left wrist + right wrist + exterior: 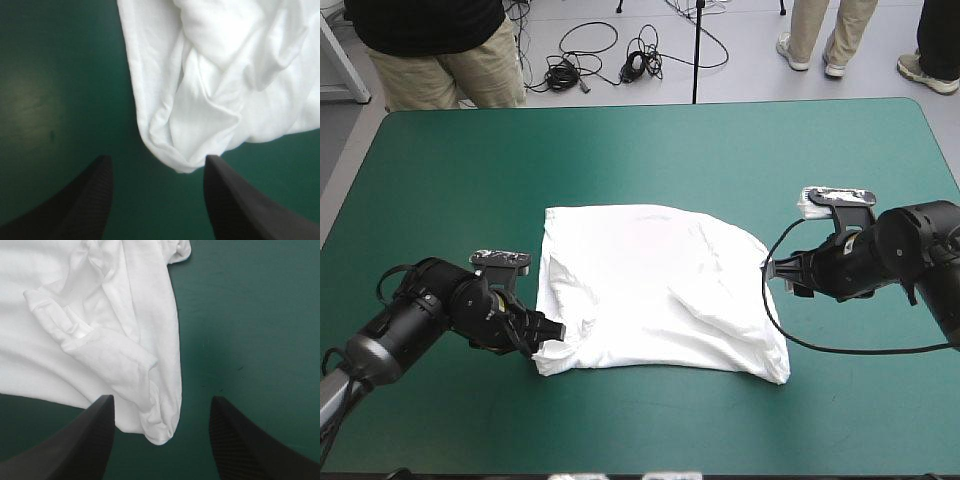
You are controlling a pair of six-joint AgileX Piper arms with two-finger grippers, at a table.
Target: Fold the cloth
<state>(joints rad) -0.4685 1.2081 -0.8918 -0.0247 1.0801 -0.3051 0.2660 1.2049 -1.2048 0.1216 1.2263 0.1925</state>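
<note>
2 grippers are part open, holding nothing: left gripper (552, 332) at the near-left corner of the T-shirt (650, 280), right gripper (772, 268) at its right edge; the T-shirt lies rumpled mid-table on the teal-green cover (450, 180)

The T-shirt (655, 285) lies on the table (450, 170), in the middle, a bit closer to the near edge. The left gripper (548, 335) is at its near left corner. The right gripper (772, 268) is at its right side. Each has nothing between its spread fingers.
</note>
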